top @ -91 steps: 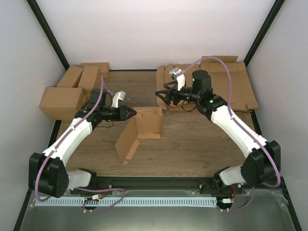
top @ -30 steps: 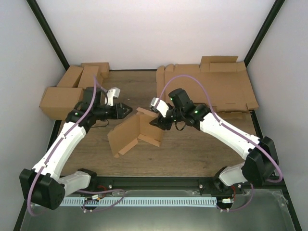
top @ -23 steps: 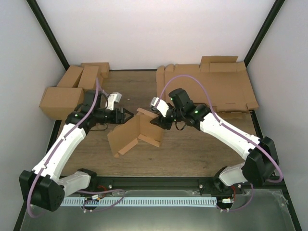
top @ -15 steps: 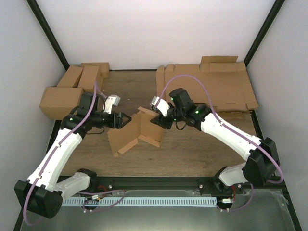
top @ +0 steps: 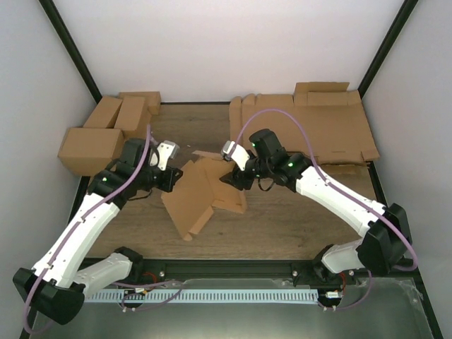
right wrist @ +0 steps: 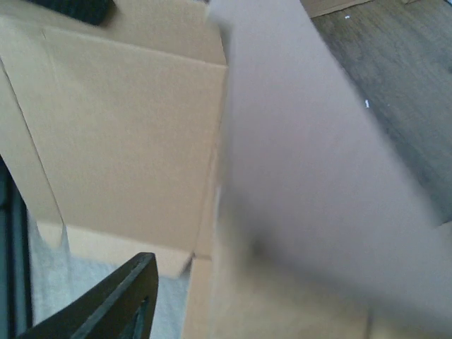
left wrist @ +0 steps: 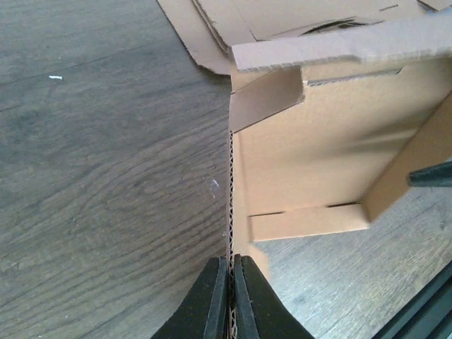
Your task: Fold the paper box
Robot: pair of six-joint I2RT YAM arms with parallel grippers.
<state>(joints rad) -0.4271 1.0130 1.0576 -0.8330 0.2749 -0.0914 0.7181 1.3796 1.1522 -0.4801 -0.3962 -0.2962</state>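
left gripper (left wrist: 230, 267): pressed together, pinching the corrugated edge of one paper box panel
paper box (top: 200, 194): half-folded, panels raised, mid counter (top: 282, 219), between the 2 arms
right gripper (top: 232, 181): at the box's right wall; open
far left: finished boxes (top: 92, 145)
far right: flat cardboard sheets (top: 318, 131)

Plain brown paper box (top: 192, 201); dark wood-grain table (left wrist: 106, 176); black left end effector (left wrist: 230, 263).
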